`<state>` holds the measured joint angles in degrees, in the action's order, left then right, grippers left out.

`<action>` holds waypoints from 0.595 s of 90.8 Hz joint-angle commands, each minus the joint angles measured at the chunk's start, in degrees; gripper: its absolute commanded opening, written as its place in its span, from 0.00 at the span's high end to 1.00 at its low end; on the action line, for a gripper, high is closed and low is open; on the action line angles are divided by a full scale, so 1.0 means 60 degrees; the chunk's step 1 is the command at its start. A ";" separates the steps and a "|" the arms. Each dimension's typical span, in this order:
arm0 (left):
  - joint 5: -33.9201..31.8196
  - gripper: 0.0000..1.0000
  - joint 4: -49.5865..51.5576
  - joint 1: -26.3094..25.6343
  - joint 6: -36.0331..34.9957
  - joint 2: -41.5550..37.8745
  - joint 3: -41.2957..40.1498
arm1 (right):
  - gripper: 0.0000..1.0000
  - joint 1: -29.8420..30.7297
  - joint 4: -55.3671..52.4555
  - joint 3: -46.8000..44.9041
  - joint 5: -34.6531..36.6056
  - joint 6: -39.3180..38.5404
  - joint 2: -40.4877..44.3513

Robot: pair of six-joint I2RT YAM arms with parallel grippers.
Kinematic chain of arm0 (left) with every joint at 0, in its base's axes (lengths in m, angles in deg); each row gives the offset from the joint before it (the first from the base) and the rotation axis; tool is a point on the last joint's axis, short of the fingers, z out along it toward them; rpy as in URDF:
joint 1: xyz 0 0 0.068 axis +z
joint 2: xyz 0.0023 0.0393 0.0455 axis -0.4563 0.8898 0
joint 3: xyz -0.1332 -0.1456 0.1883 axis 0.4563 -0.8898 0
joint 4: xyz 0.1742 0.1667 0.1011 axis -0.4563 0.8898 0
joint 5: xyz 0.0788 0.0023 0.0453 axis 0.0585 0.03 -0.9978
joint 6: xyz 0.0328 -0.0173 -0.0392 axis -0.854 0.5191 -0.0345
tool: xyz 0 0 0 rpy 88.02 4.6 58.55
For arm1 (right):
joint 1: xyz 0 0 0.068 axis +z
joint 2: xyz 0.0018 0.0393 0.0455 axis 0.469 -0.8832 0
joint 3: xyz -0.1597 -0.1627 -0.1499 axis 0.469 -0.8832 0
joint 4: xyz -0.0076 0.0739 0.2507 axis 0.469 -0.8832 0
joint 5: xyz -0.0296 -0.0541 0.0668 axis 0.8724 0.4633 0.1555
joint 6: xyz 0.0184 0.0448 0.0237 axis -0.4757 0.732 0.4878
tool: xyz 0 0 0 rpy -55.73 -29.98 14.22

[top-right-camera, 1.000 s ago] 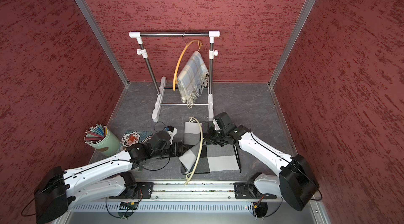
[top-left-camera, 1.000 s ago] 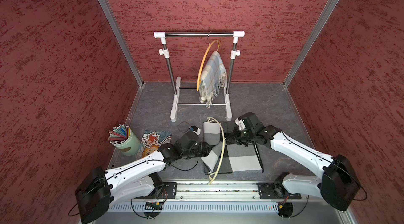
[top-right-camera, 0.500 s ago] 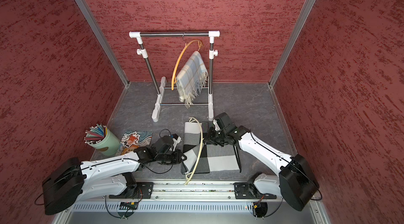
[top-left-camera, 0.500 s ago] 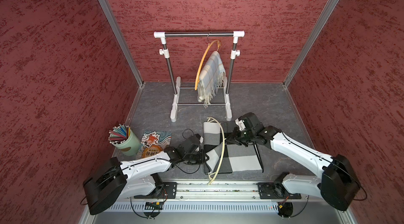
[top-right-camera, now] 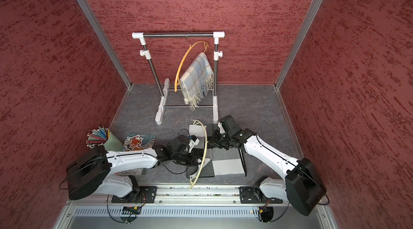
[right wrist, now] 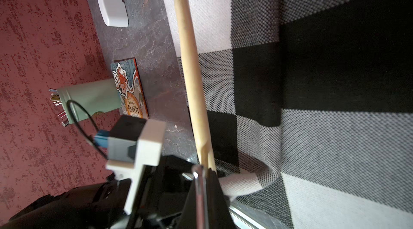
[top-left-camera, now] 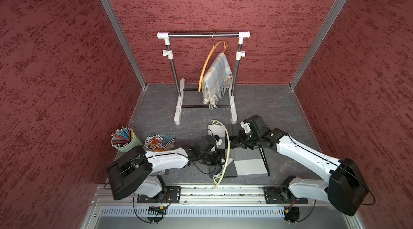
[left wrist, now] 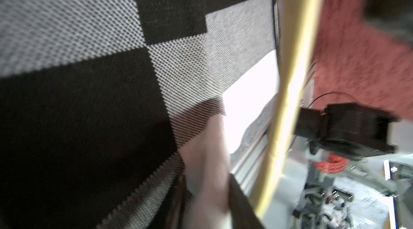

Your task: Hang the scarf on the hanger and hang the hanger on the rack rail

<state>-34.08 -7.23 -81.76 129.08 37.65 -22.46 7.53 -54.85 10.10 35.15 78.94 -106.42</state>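
The black, grey and white checked scarf (top-left-camera: pixel 248 165) (top-right-camera: pixel 228 166) lies at the table's front centre. Across its left part runs a cream curved hanger (top-left-camera: pixel 228 147) (top-right-camera: pixel 204 147) (right wrist: pixel 190 71). My right gripper (top-left-camera: pixel 234 144) (right wrist: pixel 205 176) is shut on the hanger's metal hook, low over the scarf's far edge. At the scarf's near-left corner, beside the hanger, my left gripper (top-left-camera: pixel 215 159) (left wrist: pixel 207 194) is opening around a pale fold of the scarf (left wrist: pixel 89 82), which fills the gap between its fingers. The left wrist view is blurred.
A white clothes rack (top-left-camera: pixel 203 35) stands at the back, carrying an orange hanger (top-left-camera: pixel 209 60) with a pale plaid scarf (top-left-camera: pixel 218 80). A green cup of pens (top-left-camera: pixel 125 143) and a printed packet (top-left-camera: pixel 159 141) sit at the front left. Red walls enclose three sides.
My left arm has swung right and toward the front edge, reaching the scarf's near-left corner, and its jaws are now opening around a pale fold. The right arm and the hanger have stayed put.
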 commanded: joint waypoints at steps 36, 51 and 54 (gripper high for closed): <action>-0.0078 0.09 0.4013 0.1715 -0.0887 -0.4239 0.0899 | 1.00 -0.0015 -0.0664 0.0360 0.0053 0.0006 0.0285; -0.0053 0.08 0.4459 0.2716 -0.0608 -0.5330 0.0820 | 1.00 0.0011 -0.0763 0.0616 -0.0161 0.0058 0.0166; 0.0088 0.07 0.4151 0.2744 -0.0488 -0.5339 0.0730 | 1.00 0.0018 -0.0763 0.0662 -0.0213 0.0051 0.0109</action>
<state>-34.62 15.11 -66.66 125.23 6.46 -17.13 7.49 -58.11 11.46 34.87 79.22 -105.09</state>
